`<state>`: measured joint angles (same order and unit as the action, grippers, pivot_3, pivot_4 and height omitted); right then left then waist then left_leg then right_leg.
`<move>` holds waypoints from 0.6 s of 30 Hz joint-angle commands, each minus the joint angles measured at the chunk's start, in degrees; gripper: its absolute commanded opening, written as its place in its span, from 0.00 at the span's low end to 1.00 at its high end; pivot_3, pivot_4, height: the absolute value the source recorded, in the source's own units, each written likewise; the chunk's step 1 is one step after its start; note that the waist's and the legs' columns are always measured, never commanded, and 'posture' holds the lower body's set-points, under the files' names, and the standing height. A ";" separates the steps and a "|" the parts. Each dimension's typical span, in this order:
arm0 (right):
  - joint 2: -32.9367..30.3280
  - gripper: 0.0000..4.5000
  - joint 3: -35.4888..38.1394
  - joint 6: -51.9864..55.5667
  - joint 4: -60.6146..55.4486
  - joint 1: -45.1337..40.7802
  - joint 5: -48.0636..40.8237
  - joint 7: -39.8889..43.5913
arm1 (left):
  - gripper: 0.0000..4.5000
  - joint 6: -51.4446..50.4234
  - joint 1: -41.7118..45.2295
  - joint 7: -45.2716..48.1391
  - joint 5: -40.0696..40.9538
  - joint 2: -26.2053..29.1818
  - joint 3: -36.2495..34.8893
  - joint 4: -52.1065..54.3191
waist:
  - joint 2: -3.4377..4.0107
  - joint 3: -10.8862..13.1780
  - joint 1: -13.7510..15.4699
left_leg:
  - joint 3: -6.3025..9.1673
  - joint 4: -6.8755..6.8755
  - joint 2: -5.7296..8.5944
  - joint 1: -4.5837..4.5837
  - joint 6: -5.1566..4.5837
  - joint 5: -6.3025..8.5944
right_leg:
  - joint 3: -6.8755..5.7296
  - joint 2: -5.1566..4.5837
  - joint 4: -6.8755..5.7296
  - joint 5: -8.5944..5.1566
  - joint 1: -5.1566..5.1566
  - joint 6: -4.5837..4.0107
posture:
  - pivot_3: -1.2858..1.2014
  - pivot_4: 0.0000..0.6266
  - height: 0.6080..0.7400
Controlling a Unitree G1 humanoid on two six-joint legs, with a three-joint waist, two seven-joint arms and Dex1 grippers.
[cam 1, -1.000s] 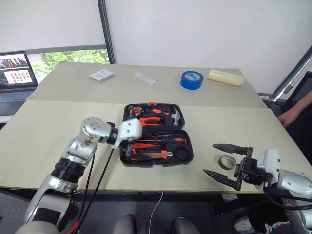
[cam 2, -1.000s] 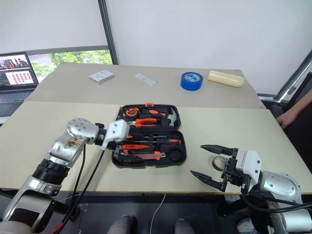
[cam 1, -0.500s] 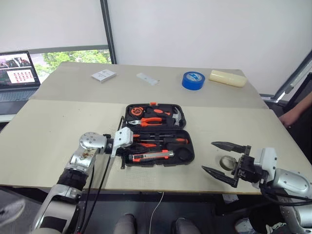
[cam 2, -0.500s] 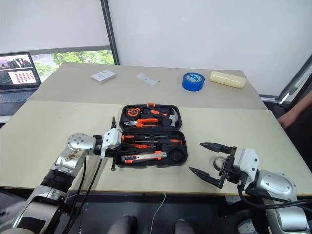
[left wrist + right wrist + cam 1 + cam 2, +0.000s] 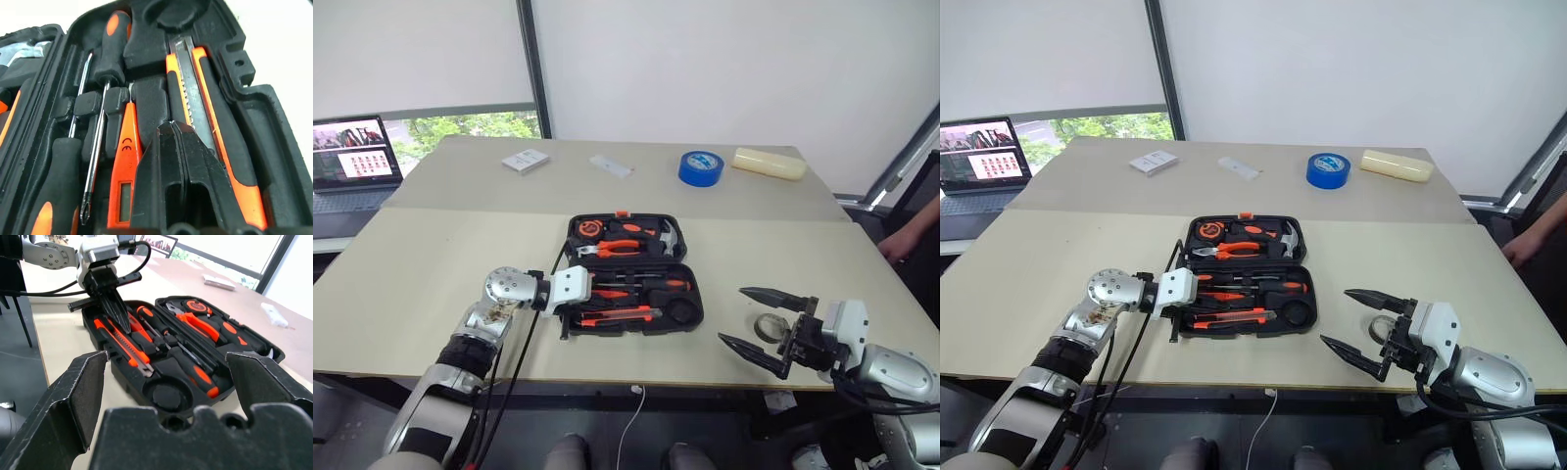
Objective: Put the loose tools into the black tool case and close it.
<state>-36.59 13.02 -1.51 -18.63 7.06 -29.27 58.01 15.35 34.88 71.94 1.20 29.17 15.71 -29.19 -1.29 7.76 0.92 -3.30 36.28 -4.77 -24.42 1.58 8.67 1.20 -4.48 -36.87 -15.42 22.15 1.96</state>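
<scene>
Left gripper [image 5: 116, 308]: fingers pressed together, tips low over the black tool case [image 5: 631, 277], beside the utility knife [image 5: 618, 315] and screwdrivers [image 5: 100, 147] (recesses full, little room between tools). Right gripper [image 5: 759, 328]: fingers spread, small grey tape roll [image 5: 770, 326] seen between them from above; bare table [image 5: 421, 264] between it and the case.

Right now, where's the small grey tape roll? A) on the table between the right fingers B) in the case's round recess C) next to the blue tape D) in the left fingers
A: the small grey tape roll lies on the table between the open right fingers, outside the black tool case, whose round recess is empty.
</scene>
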 commanded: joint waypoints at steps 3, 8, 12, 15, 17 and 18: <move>0.38 1.00 1.27 -1.33 -1.31 -0.15 0.13 -1.45 | 0.00 0.04 -3.55 -1.45 0.77 -2.21 0.29 -2.14 | 0.03 -0.09 -0.08 | 0.00 -0.01 0.00 0.20 0.32 0.20 | 0.00 -0.02 0.02 -0.02 -0.01 0.00 | 0.52 0.24 1.00; -0.37 1.00 9.33 1.30 -1.55 6.06 -3.06 -3.68 | 0.32 -2.12 -4.33 3.21 16.20 -2.39 -10.80 5.00 | -0.19 0.12 0.15 | 0.00 0.02 0.02 -0.40 0.03 0.02 | 0.00 -0.06 -0.03 0.00 0.20 -0.01 | 0.52 0.24 1.00; 0.33 1.00 15.37 -3.41 1.00 13.12 0.19 -3.32 | 0.64 -6.53 -9.08 6.70 21.56 2.80 -14.03 11.58 | -0.25 0.15 -0.61 | 0.08 -0.11 -0.01 -0.62 -0.18 -0.07 | 0.07 0.09 -0.02 0.31 0.47 -0.07 | 0.52 0.24 1.00; 2.10 1.00 18.41 -9.13 6.29 18.37 4.09 -3.64 | 0.86 -7.54 -14.87 5.95 25.58 5.19 -19.00 17.28 | -0.24 0.15 -0.57 | 0.06 -0.36 0.01 -0.53 -0.20 -0.03 | 0.06 0.06 0.06 0.15 0.45 -0.09 | 0.52 0.24 1.00; 3.65 1.00 19.58 -12.79 10.28 20.76 6.18 -4.28 | 0.99 -8.76 -19.98 5.23 26.21 7.48 -21.45 21.09 | -0.24 0.16 -0.48 | 0.06 -0.38 -0.01 -0.52 -0.18 0.01 | 0.02 0.07 0.08 0.09 0.45 -0.11 | 0.52 0.24 1.00; 4.31 1.00 19.97 -14.51 11.90 21.45 7.04 -4.65 | 0.99 -9.75 -22.40 5.44 26.47 8.79 -22.26 22.47 | -0.23 0.16 -0.54 | 0.06 -0.40 -0.01 -0.52 -0.18 0.01 | 0.02 0.06 0.08 0.02 0.46 -0.06 | 0.52 0.24 1.00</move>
<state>-32.92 30.52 -11.74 -8.86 27.47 -23.65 54.23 6.95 14.53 77.47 25.98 35.88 -3.77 -10.34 -1.52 7.92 0.38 -3.25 35.86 -4.80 -24.91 1.42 8.69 1.22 -4.43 -36.78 -15.48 22.62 1.93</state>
